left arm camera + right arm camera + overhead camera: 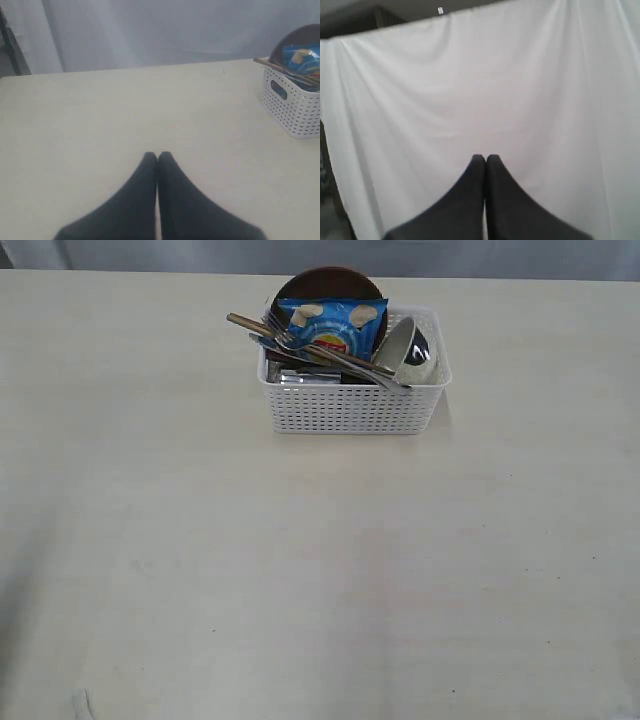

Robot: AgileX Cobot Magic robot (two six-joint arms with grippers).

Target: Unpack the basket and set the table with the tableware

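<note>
— Is the robot holding anything?
— No. The left claw (158,156) is pinched shut on nothing, over the table (300,570). The right claw (485,158) is pinched shut too, facing a white curtain (470,90).
— Is anything set out?
— Not yet. The basket (350,410) sits far back, full: fork (300,343), bowl (405,348), chips (332,325), plate (325,282) behind. All is left to do.
</note>
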